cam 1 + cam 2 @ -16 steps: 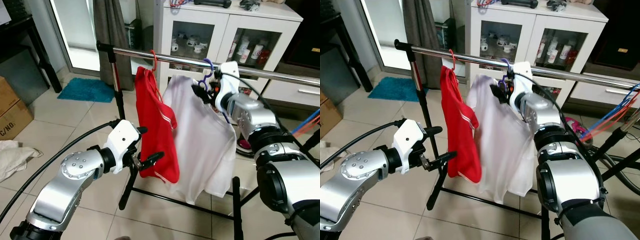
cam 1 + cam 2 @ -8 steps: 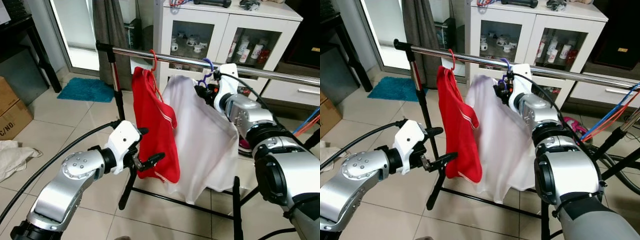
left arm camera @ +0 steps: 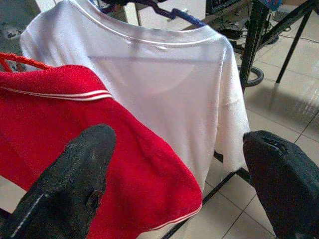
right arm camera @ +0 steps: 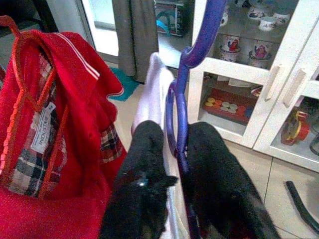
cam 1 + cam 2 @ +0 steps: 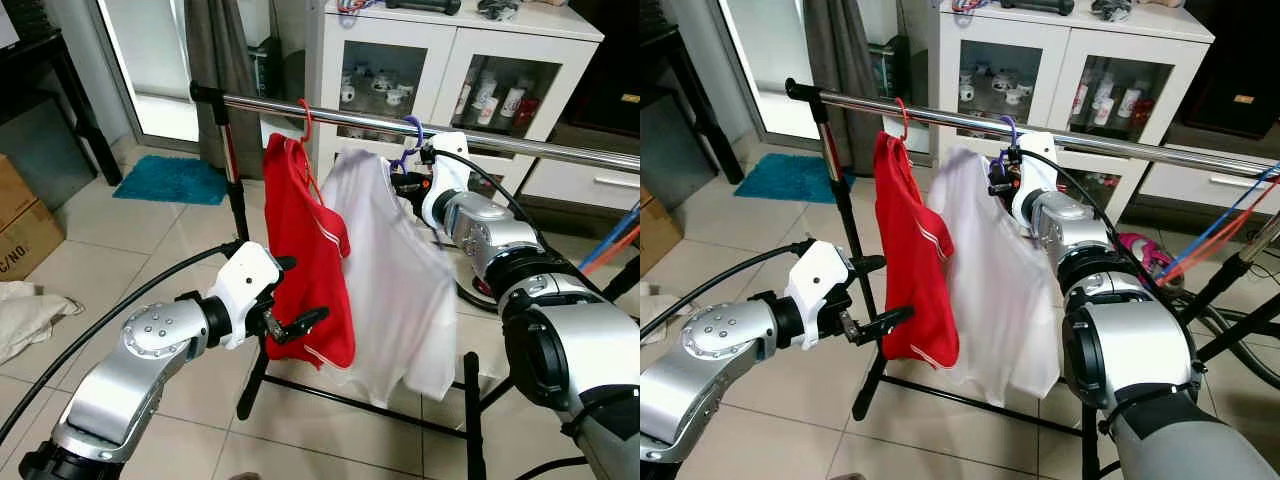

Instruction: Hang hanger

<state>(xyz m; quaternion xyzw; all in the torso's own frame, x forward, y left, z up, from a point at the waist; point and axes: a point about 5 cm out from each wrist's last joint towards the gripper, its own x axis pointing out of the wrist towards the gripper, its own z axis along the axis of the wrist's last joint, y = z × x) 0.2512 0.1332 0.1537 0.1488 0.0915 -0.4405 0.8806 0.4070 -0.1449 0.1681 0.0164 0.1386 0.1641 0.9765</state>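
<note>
Left claw spread wide, empty, beside red shirt. Beyond, right claw pinched on purple hanger carrying white shirt, hook at steel rail. Risk: letting go before hook seats, dropping shirt to floor.

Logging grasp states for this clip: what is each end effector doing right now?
Left end effector: open, empty, facing the red shirt.
Right end effector: shut on the purple plastic hanger carrying the white shirt.
</note>
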